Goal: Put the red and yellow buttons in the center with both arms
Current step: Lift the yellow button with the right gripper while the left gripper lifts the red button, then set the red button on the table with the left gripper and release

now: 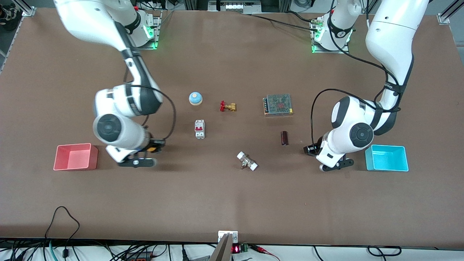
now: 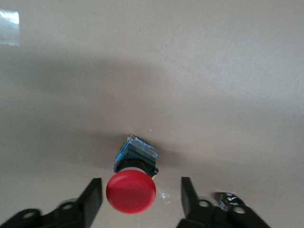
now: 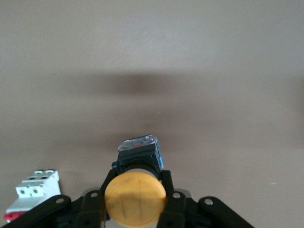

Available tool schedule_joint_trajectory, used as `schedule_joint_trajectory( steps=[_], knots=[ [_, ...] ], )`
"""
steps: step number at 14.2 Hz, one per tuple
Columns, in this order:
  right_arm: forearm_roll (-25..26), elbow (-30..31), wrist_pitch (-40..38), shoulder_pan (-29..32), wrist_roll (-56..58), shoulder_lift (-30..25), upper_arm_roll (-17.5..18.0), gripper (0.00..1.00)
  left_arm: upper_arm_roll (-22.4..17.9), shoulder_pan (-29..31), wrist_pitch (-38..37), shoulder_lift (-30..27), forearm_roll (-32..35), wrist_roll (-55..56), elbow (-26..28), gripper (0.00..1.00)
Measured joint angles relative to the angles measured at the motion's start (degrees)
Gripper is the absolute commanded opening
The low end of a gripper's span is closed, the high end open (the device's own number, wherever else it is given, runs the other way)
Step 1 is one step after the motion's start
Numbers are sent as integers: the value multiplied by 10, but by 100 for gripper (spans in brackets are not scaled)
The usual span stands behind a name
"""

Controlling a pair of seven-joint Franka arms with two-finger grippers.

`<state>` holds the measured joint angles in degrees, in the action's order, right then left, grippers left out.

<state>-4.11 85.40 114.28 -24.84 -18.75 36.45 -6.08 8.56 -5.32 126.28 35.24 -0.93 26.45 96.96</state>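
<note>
Small, hard, light buttons: yellow button [image 3: 135, 194] clamped in right gripper [image 3: 135, 209]; left gripper [image 2: 141, 202] spread around red button [image 2: 131, 191], best pinched at the body.

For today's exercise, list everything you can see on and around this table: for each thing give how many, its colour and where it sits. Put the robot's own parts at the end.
Red button: one, red cap, black body, between the open jaws of the left gripper.
Yellow button: one, orange-yellow cap, black body, clamped in the right gripper.
Bell: one, blue with white base, mid-table.
Valve: one, brass with red handwheel, beside the bell.
Breaker: one, white and red, nearer the front camera than the bell.
Power supply: one, grey mesh.
Cylinder: one, dark brown.
Fitting: one, white and metal.
Pink bin: one, right arm's end.
Cyan bin: one, left arm's end.
Left gripper: black, by the cyan bin.
Right gripper: black, by the pink bin.
</note>
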Motion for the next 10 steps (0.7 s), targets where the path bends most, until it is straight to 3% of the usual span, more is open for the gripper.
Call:
schedule_joint_trajectory(
  steps=[5,10],
  knots=[
    [0,1,14,-14,-32,31,-4,40,-6,8,-6,-52,0,0,-11,100],
    [-5,11,24,-11,-63,45,-9,40,-11,33,-83,-126,0,-47,-16,100]
  ],
)
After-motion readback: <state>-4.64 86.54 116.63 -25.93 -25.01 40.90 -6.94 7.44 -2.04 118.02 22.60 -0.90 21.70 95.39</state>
